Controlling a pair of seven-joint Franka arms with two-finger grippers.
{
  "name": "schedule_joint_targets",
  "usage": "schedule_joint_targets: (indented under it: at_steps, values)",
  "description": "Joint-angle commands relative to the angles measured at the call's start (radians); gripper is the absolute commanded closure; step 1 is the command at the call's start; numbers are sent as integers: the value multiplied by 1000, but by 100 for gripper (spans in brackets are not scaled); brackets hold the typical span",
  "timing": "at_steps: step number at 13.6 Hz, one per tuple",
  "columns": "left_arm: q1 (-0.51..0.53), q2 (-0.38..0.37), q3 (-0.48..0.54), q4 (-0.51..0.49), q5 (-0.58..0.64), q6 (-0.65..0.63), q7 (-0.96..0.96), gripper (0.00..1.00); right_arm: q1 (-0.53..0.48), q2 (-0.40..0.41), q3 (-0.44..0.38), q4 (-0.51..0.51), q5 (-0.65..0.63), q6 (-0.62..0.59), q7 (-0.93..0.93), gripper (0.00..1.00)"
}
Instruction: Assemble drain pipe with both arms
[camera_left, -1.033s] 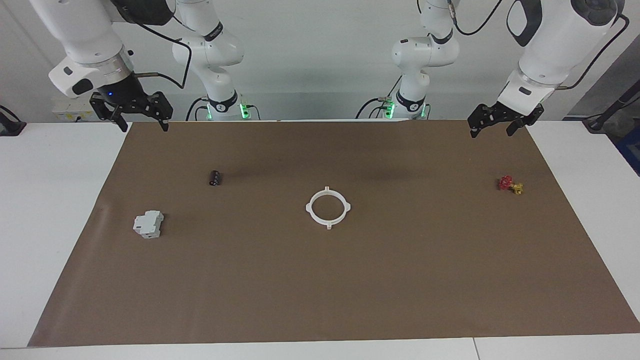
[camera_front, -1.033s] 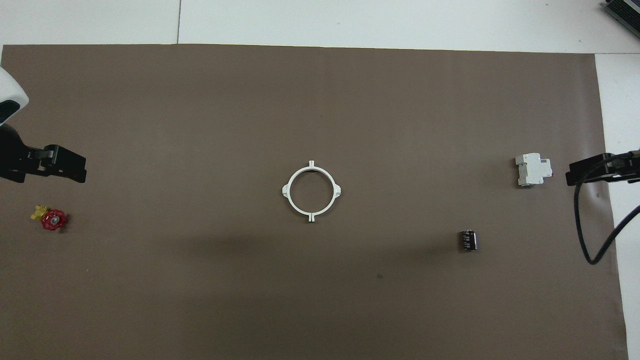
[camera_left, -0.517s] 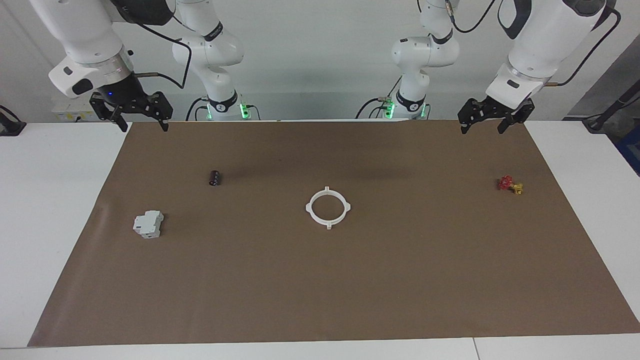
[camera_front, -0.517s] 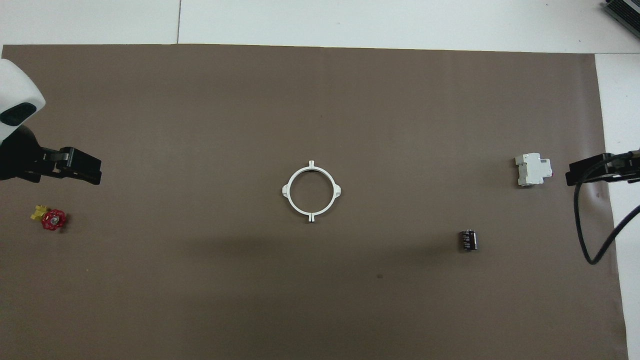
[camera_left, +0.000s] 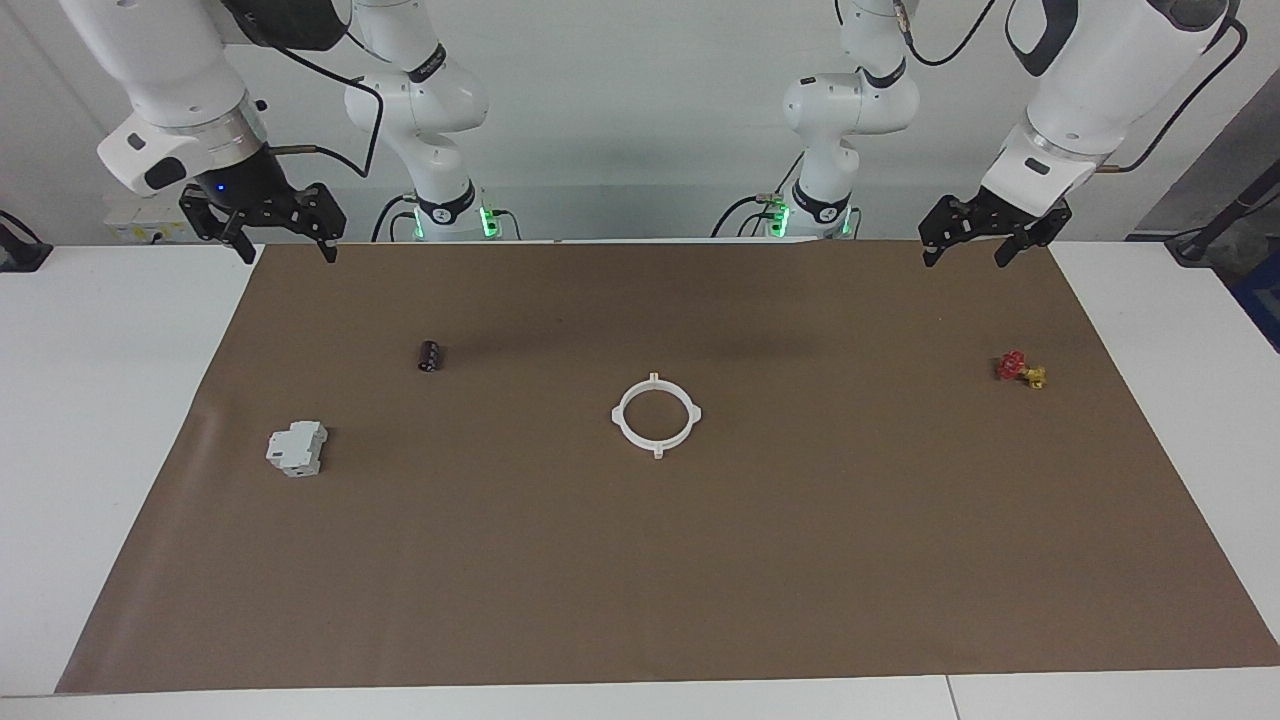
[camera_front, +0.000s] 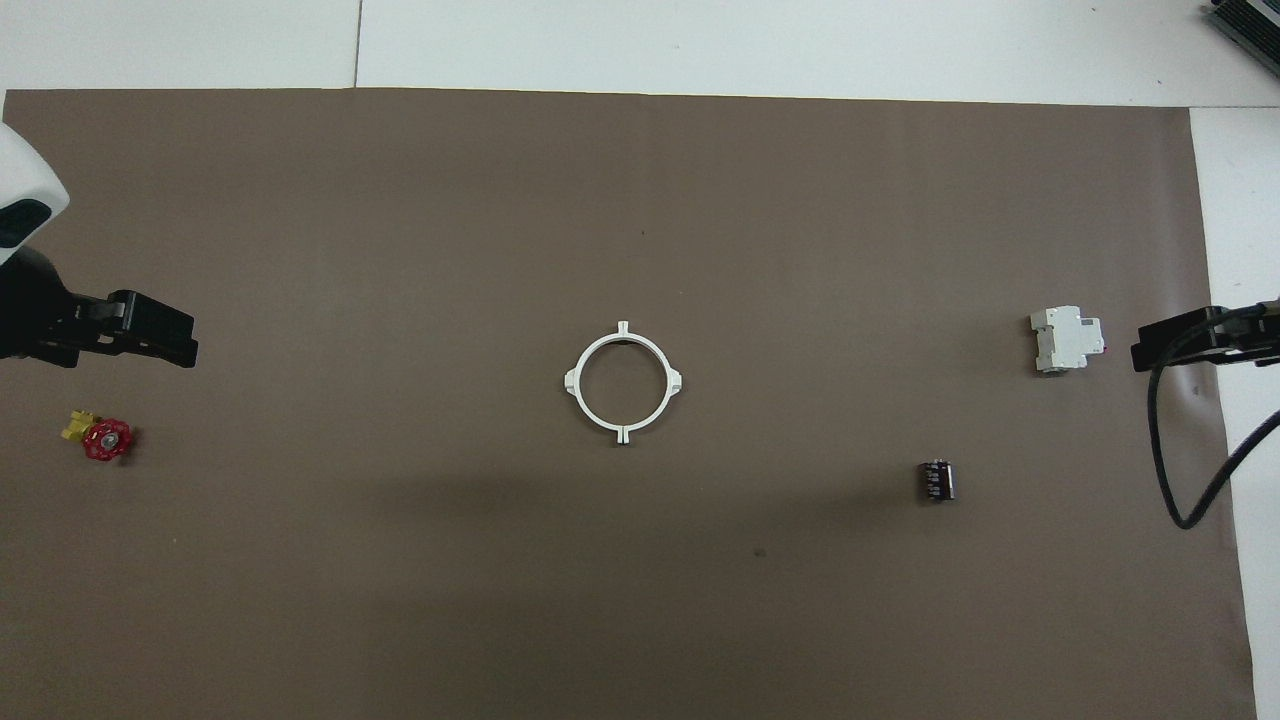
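The drain pipe (camera_left: 655, 444) (camera_front: 622, 429) lies flat in the middle of the brown mat (camera_left: 800, 560) as one closed white ring with four small nubs. Nothing touches it. My left gripper (camera_left: 963, 256) (camera_front: 150, 332) hangs open and empty in the air over the mat, about midway between the robots' side and the far side, toward the left arm's end of the table. My right gripper (camera_left: 288, 252) (camera_front: 1190, 340) hangs open and empty over the middle of the mat's edge at the right arm's end. Both are well away from the ring.
A grey-white blocky box (camera_left: 297, 448) (camera_front: 1066, 339) and a small black cylinder (camera_left: 430, 355) (camera_front: 936, 480) lie toward the right arm's end. A small red and yellow valve (camera_left: 1020, 368) (camera_front: 100, 437) lies toward the left arm's end. White table (camera_left: 100, 400) surrounds the mat.
My left gripper has risen a little and shifted slightly toward the middle of the table. The right arm, the ring and the other objects have stayed where they were.
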Motion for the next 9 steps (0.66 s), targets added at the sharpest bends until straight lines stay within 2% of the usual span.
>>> schedule_joint_targets:
  at_steps: [1, 5, 9]
  values:
    - [1, -21, 7, -23, -15, 8, -12, 0, -10, -10, 8, 0, -4, -10, 13, 0]
    - [1, -21, 7, -20, -17, 13, -14, 0, -10, -10, 7, 0, -4, -10, 13, 0]
    - [6, -20, 7, -29, -15, 79, -9, 0, -10, -10, 7, 0, -4, -10, 13, 0]
